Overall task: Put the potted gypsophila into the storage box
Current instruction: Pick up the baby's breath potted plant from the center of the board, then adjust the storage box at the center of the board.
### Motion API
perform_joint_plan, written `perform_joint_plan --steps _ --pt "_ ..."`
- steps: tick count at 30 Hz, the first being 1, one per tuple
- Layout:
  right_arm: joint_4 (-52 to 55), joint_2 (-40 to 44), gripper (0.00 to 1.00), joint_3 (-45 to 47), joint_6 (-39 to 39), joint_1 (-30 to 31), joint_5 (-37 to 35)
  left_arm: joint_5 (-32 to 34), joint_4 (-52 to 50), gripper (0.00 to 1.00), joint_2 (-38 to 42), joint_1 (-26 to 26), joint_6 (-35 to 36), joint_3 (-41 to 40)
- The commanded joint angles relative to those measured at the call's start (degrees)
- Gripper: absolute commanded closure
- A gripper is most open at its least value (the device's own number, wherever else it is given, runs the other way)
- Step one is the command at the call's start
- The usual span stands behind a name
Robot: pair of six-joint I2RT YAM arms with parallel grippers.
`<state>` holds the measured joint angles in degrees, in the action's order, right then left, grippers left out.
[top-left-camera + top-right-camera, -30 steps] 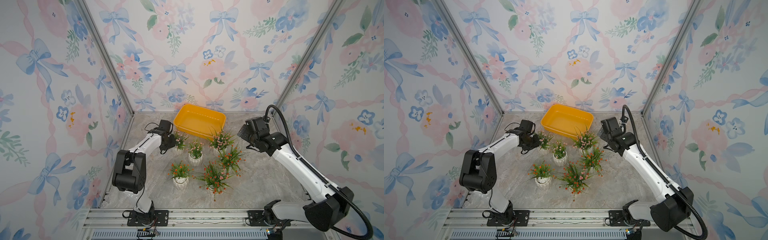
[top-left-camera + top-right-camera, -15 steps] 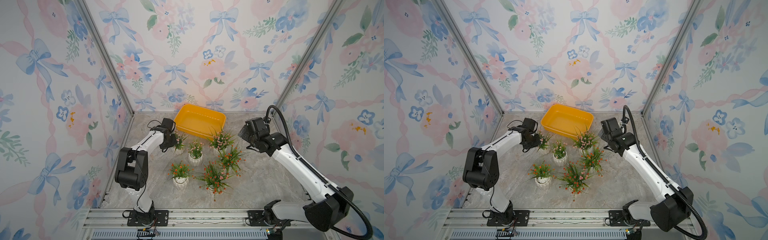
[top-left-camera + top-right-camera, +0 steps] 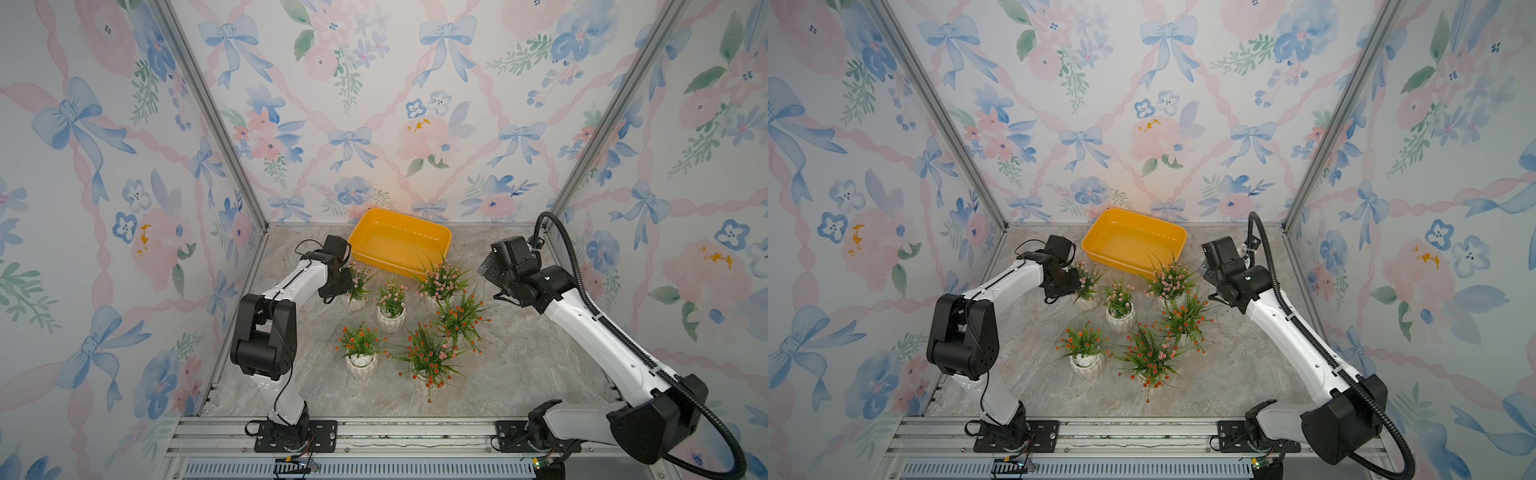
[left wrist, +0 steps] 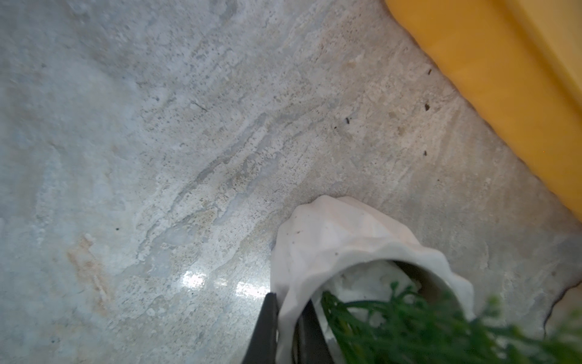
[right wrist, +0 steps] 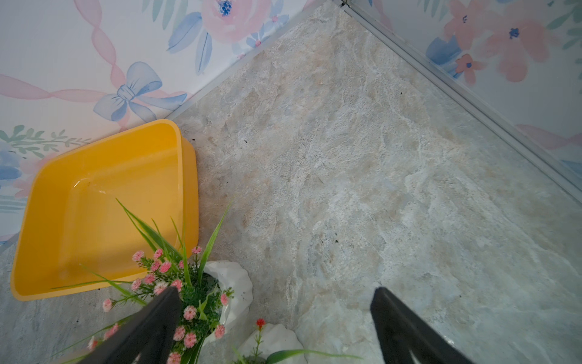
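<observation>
You have six potted gypsophila (image 3: 390,307), one storage box (image 3: 395,241). Left end effector (image 4: 288,316) pinches one pot (image 4: 340,239) by its rim; right end effector (image 5: 274,293) wide.

You have the storage box (image 3: 395,245) at the table's (image 3: 519,353) back edge, midway along. Just before it, three potted gypsophila (image 3: 390,320) stand in a row. Three more stand before those, nearer the table's middle. All six are outside the box.

Six potted gypsophila (image 3: 390,320) clustered beside yellow storage box (image 3: 397,245).
</observation>
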<state>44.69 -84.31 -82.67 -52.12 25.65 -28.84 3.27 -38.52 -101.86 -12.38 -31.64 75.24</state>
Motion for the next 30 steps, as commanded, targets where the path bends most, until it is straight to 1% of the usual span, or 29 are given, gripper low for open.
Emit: perform_joint_plan --steps 1,6,9,13,16,23,26,30 --pt "2.05 -0.48 0.03 0.24 1.26 0.05 -0.83 0.67 -0.85 1.00 1.91 -0.26 0.08 2.86" --pt "1.72 -0.96 0.03 -0.11 5.55 -0.31 0.67 2.49 -0.80 1.00 2.72 -0.71 -0.28 5.74" --pt "0.91 0.11 0.03 0.40 7.08 -0.59 2.18 2.10 -0.82 1.00 2.48 -0.80 -1.79 7.10" --pt "-1.97 2.90 0.03 3.60 8.65 -0.77 4.24 2.65 -0.75 1.00 1.07 -1.44 -2.58 9.12" --pt "-2.70 3.63 0.03 4.47 11.46 -0.88 6.50 4.65 -0.75 1.00 -0.85 -2.45 -2.59 11.99" --pt "-2.49 4.68 0.03 4.54 14.68 -1.03 7.26 3.71 -0.80 1.00 -5.65 -2.80 -2.92 20.87" --pt "-3.11 4.62 0.03 5.15 14.37 -1.14 6.94 3.52 -0.76 1.00 -8.05 -2.91 -2.91 25.73" --pt "-2.42 3.83 0.03 4.87 11.46 -1.25 6.52 2.58 -0.80 1.00 -12.11 -2.87 -2.68 33.04"
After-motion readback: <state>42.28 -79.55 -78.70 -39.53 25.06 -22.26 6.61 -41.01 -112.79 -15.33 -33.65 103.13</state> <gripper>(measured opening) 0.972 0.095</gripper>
